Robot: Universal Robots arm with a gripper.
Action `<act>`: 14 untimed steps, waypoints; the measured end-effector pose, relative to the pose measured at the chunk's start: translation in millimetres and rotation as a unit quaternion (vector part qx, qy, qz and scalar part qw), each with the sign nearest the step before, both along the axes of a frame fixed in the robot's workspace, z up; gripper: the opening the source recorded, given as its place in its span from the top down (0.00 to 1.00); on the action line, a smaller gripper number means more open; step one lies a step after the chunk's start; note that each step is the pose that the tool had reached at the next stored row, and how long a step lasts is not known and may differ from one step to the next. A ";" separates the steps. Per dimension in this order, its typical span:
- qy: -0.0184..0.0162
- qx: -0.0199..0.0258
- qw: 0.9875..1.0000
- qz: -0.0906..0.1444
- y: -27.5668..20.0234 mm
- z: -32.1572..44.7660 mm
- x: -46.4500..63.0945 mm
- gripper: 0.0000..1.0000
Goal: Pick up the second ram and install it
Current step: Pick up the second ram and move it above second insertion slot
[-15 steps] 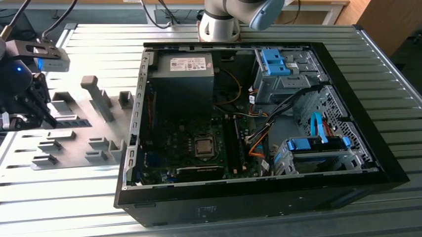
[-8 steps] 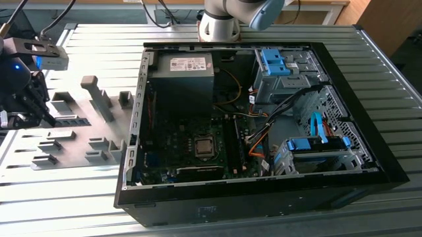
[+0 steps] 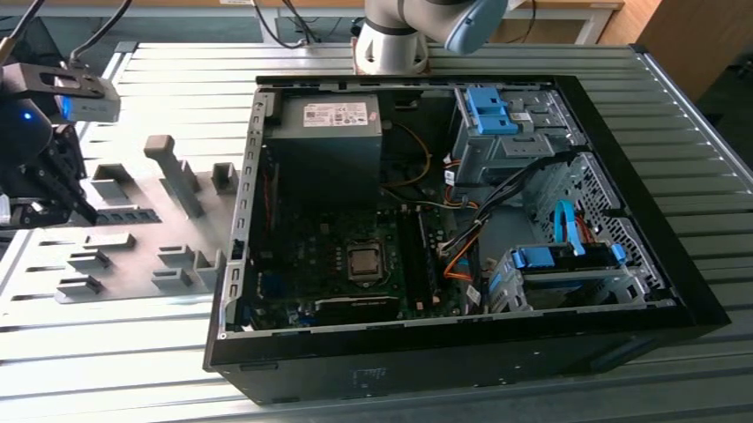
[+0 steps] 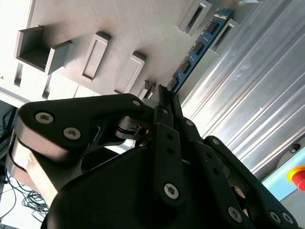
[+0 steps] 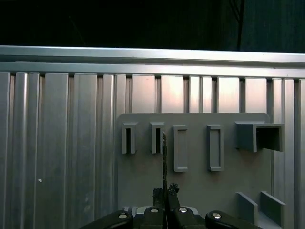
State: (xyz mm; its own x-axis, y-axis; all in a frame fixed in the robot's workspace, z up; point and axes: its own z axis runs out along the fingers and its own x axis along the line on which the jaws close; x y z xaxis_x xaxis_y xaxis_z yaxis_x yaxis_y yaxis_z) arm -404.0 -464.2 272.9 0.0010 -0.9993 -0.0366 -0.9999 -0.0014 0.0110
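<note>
The second ram (image 4: 198,50) is a thin blue board with dark chips. My gripper (image 4: 167,93) is shut on one end of it, and the rest of the stick reaches out past the fingertips. In the first wrist view the ram (image 5: 164,152) shows edge-on as a thin dark line rising from the gripper (image 5: 165,191), over the grey holder plate (image 5: 200,186) between two slot blocks. In the exterior view the gripper (image 3: 48,189) hangs at the far left, above the holder plate (image 3: 141,242) and well apart from the open computer case (image 3: 253,194).
The case lies open with its motherboard (image 3: 353,264), power supply (image 3: 324,132) and blue drive-bay clips (image 3: 488,110) showing. Several grey holder blocks (image 3: 176,176) stand on the plate. The arm's base (image 3: 394,44) is behind the case. A red button (image 4: 299,177) sits beyond the ribbed table.
</note>
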 end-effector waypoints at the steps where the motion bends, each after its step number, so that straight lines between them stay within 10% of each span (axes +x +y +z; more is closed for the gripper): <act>1: 0.000 0.000 1.000 0.000 0.0 0.6 0.0 0.86; 14: 0.000 0.000 1.000 0.000 0.0 8.9 0.0 0.86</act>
State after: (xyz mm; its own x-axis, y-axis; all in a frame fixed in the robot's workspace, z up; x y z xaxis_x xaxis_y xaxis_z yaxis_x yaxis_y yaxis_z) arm -404.0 -464.2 281.8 0.0010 -0.9993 -0.0367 -0.9999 -0.0014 0.0108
